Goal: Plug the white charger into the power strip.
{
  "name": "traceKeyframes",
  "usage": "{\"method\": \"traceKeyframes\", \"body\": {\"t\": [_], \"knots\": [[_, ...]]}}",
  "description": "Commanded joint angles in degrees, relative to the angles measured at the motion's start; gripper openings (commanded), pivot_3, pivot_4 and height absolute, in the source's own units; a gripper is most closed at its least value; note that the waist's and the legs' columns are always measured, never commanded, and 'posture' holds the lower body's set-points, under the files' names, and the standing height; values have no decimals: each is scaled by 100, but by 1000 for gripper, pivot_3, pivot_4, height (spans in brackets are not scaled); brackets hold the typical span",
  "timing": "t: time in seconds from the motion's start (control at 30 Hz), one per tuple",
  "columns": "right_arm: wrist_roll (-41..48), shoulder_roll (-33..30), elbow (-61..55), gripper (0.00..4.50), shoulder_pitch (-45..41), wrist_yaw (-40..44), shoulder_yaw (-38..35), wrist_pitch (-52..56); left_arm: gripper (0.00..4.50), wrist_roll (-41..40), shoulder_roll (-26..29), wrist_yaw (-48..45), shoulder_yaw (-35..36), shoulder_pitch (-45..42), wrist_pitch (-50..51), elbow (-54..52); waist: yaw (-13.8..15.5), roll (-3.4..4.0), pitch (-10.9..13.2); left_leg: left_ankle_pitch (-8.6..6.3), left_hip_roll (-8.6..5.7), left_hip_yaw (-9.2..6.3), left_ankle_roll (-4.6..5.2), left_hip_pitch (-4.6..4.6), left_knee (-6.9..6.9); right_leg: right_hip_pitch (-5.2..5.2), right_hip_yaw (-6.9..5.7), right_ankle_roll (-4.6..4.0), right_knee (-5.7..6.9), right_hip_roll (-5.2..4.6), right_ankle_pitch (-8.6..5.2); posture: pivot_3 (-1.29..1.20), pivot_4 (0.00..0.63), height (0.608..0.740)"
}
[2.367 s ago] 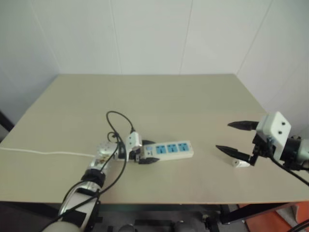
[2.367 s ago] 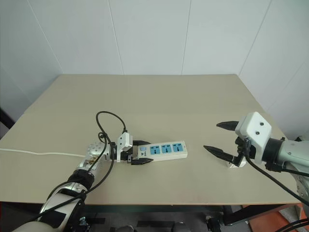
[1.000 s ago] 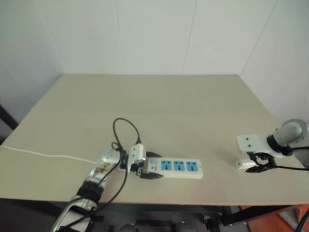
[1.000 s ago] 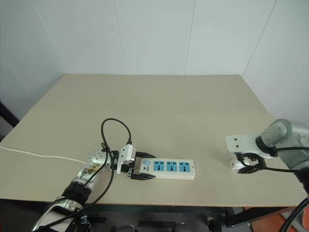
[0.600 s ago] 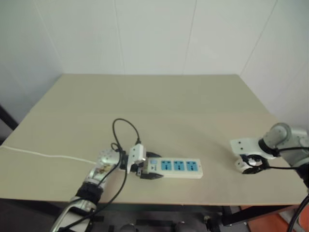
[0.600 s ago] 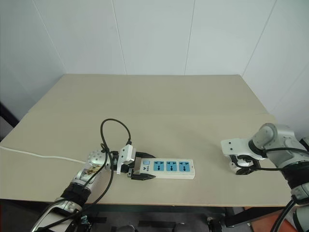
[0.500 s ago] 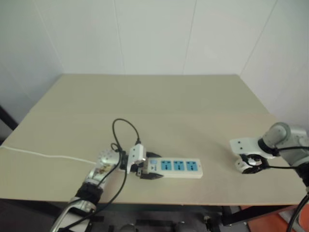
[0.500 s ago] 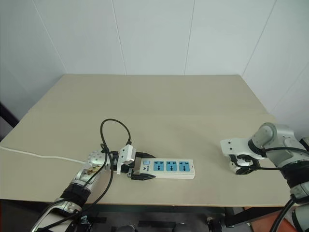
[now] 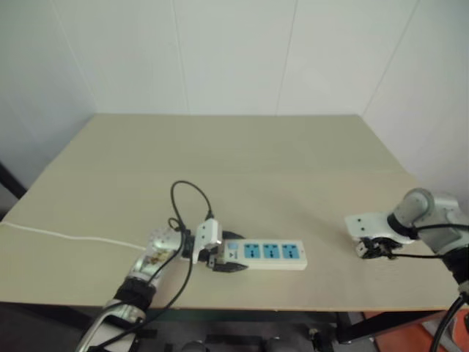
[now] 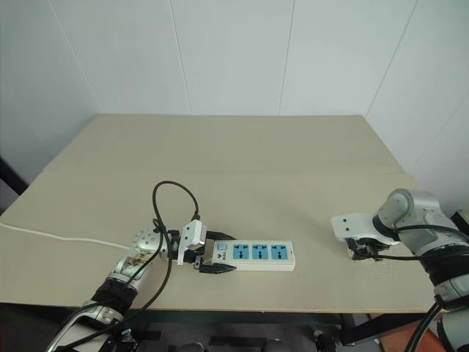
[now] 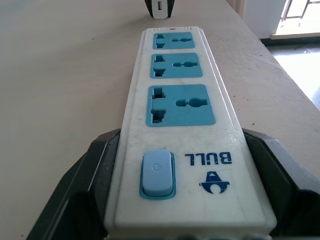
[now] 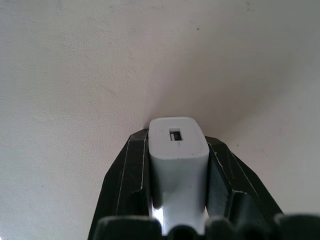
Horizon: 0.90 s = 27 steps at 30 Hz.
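Observation:
The power strip (image 9: 267,254) is a long white bar with three blue sockets, lying flat near the table's front edge. My left gripper (image 9: 222,257) is shut on its switch end, a black finger (image 11: 87,175) pressed against each long side. At the table's right, my right gripper (image 10: 363,251) points down at the tabletop. It is shut on the white charger (image 12: 178,165), whose small port faces the wrist camera. In the left wrist view the charger (image 11: 159,7) stands beyond the strip's far end, between black fingertips.
The strip's thin white cord (image 9: 66,236) trails left off the beige table (image 9: 242,161). A black cable loop (image 9: 189,192) arches over my left wrist. White walls close the far and right sides; the front edge runs just below both grippers.
My right gripper has sunk a long way over the charger and its fingers have closed on it. The left gripper and the power strip have shifted a little towards the front edge.

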Motion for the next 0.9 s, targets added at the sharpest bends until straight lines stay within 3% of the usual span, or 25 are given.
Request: {"method": "traceKeyframes", "body": {"t": [0.03,0.27,0.37,0.47,0.67,0.9], "knots": [[-18,21,-230,1150,107,-172,-111,34,3294,272,45,20,-260,113,84,98,-4,-1,-1,0,1,-1,0,1,0,1,-1,0,-1,0,0,0,150,740],[1279,664,-1671,1150,-285,-218,-1123,1648,3294,278,20,-53,-319,17,152,229,-33,12,-2,0,0,-6,1,0,-5,-6,0,-4,7,3,-1,0,150,740],[2685,1220,-2539,1150,-508,-278,-1905,3146,3294,338,6,-29,-343,-80,102,413,17,12,-2,0,-1,-16,0,-14,-5,-12,-10,-3,0,0,-2,0,150,740],[3250,1635,-3069,1150,-514,-812,-2275,3853,3294,356,27,-38,-352,-160,49,531,52,10,-3,-2,-1,-26,2,-17,-4,-9,-19,-3,-3,-2,-2,0,150,740],[3332,2602,-3443,1150,414,-1963,-2237,2909,3294,342,56,-47,-364,-256,-20,638,42,5,-6,-3,0,-28,1,-10,-2,2,-27,-4,-2,-2,-3,0,150,740],[3418,3088,-3361,1150,1223,-2087,-1771,1798,3294,358,75,30,-340,-250,-62,577,8,7,-5,-3,-1,-27,1,-12,-4,-4,-25,-3,1,-1,-4,0,150,740]]}}
